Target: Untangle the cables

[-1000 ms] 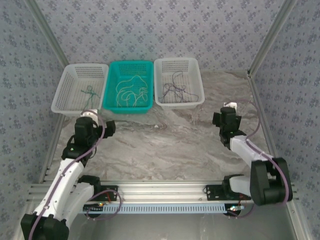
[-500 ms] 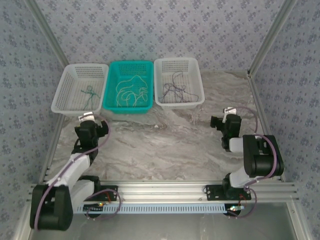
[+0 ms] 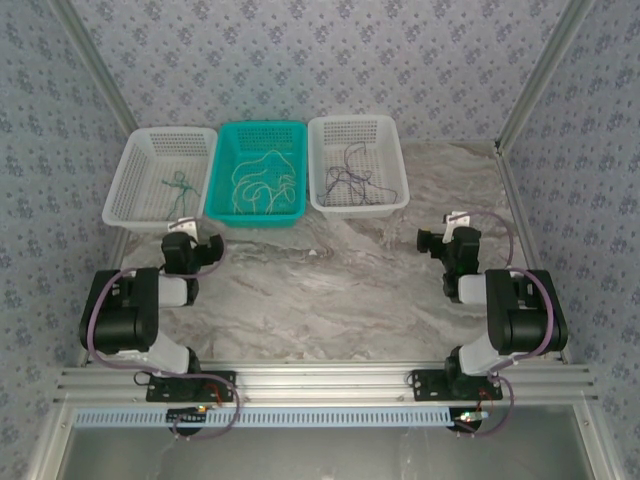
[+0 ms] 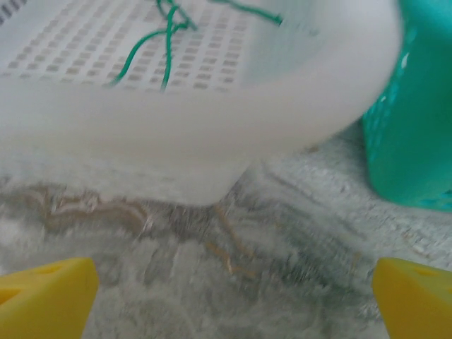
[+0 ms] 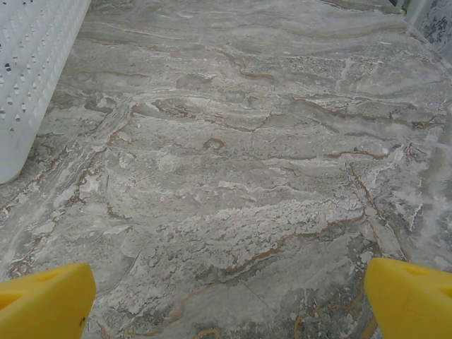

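Note:
The cables lie apart in three baskets at the back. A green cable (image 3: 178,184) rests in the left white basket (image 3: 128,180), and the left wrist view shows that green cable (image 4: 167,28) on the basket's mesh floor. A pale whitish cable (image 3: 262,182) curls in the teal basket (image 3: 218,170). A dark purple-black cable (image 3: 345,180) lies in the right white basket (image 3: 397,170). My left gripper (image 3: 186,240) hangs open just before the left basket, its yellow fingertips (image 4: 42,296) wide with bare table between. My right gripper (image 3: 443,238) is open over bare marble, yellow fingertips (image 5: 413,296) apart.
The left basket's near rim (image 4: 212,134) looms close ahead of the left gripper, and the teal basket's wall (image 4: 417,127) stands to its right. The right white basket's wall (image 5: 28,78) is at the left in the right wrist view. Patterned walls and metal rails enclose the marble tabletop (image 3: 330,290).
Both grippers have come down. The left arm refolded, its gripper still before the left basket. The right gripper's jaws have widened.

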### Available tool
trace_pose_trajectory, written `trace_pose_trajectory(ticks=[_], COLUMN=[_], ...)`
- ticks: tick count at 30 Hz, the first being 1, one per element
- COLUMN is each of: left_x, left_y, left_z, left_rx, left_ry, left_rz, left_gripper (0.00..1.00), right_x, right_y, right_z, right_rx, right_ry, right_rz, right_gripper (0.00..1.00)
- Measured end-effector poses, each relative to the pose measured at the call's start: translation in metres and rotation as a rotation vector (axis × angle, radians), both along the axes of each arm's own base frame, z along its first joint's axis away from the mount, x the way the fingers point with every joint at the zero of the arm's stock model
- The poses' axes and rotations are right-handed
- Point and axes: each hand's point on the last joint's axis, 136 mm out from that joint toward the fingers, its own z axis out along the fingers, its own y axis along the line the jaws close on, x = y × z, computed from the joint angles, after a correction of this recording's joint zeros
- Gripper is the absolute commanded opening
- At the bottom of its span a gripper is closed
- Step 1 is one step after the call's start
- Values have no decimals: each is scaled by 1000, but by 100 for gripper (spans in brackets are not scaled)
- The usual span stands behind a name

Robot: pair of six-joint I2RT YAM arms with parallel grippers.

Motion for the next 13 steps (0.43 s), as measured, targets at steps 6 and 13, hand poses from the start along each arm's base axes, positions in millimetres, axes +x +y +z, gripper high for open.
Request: trace_pose_trajectory(ticks=[6, 13], left_x=[10, 10], left_y=[-5, -11], left_z=[13, 12], left_rx=[5, 16], left_ry=[-40, -35], left_rz=[-34, -52], left_gripper=[99, 100], right_x=[0, 2], right_y=[1, 1], right_z=[0, 2], right_rx=[2, 3], right_ry=[-1, -5], right_rz=[3, 5], right_gripper=[100, 100])
